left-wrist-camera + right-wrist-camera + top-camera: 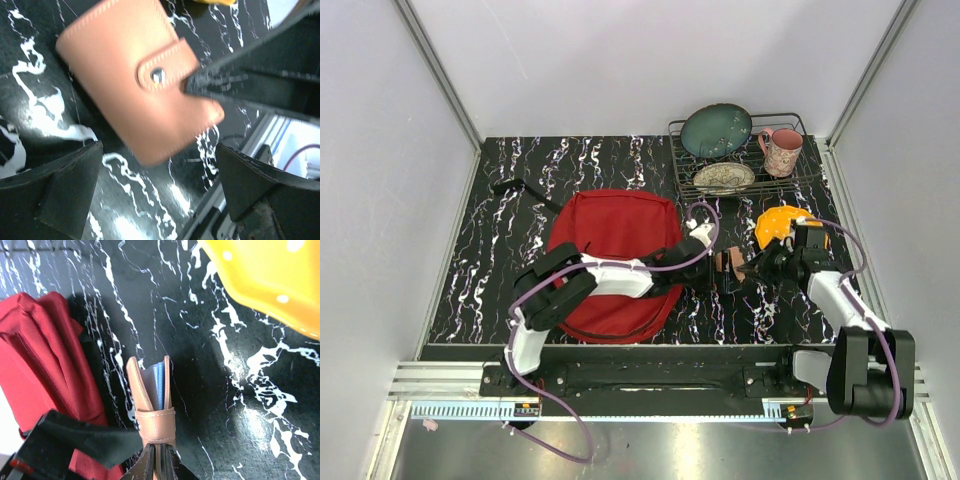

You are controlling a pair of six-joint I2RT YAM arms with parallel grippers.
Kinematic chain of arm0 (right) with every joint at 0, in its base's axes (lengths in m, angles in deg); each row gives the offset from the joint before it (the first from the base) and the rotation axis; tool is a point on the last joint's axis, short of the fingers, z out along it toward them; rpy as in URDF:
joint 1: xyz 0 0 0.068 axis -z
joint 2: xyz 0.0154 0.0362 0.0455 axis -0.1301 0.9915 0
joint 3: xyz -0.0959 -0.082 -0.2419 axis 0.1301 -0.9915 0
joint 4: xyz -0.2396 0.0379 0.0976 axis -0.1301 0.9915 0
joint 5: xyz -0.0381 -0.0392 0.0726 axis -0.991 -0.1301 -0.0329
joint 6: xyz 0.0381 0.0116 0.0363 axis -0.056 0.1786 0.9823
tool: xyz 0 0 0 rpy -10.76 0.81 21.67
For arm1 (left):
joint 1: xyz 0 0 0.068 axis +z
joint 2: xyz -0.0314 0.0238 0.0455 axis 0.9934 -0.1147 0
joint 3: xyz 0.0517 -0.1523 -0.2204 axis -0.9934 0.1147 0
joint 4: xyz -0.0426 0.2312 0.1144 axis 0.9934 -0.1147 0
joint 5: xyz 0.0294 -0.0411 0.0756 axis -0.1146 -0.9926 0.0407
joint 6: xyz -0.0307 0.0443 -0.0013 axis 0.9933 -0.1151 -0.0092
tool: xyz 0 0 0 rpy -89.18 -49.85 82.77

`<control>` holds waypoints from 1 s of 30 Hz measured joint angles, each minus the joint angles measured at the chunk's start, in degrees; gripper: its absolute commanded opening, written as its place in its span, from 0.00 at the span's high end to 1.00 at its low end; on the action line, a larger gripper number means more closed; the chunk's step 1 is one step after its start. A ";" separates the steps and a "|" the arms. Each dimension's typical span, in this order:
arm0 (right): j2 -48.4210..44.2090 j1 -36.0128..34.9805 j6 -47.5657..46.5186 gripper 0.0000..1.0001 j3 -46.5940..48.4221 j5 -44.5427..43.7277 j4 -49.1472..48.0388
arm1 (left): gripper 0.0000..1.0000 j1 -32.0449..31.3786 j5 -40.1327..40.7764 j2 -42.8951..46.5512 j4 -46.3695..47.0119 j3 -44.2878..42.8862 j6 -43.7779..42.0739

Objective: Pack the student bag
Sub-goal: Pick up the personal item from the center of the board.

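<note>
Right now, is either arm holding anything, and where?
The right gripper pinches the tan wallet by its snap-strap edge; the left gripper holds nothing.

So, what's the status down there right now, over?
Right gripper shut on tan wallet. Left gripper wide open beside it. Student bag just left, wallet not yet in. Left arm stretches across bag.
</note>
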 measured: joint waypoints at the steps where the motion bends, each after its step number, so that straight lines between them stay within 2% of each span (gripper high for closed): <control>1: -1.16 -0.07 0.26 1.00 0.00 -0.50 0.02 | 0.01 -0.26 0.00 1.25 -0.98 0.50 -0.66; 5: -6.14 -0.09 1.84 1.00 0.00 -2.69 0.15 | 0.01 -1.01 0.39 8.63 -4.61 2.36 -3.15; 13: -9.11 -0.09 4.66 1.00 0.00 -3.69 0.76 | 0.01 -1.05 4.39 25.20 -6.97 6.75 -8.50; 19: -10.49 -0.09 6.80 1.00 0.00 -0.52 -0.20 | 0.01 0.22 9.79 38.29 -10.58 11.65 -10.97; 24: -13.99 -0.11 8.92 1.00 -0.02 4.70 -3.02 | 0.01 5.68 9.66 49.59 -11.26 18.18 -11.37; 30: -17.97 -1.29 10.78 1.00 -0.02 11.17 -7.17 | 0.01 15.45 5.01 60.50 -10.86 26.34 -11.13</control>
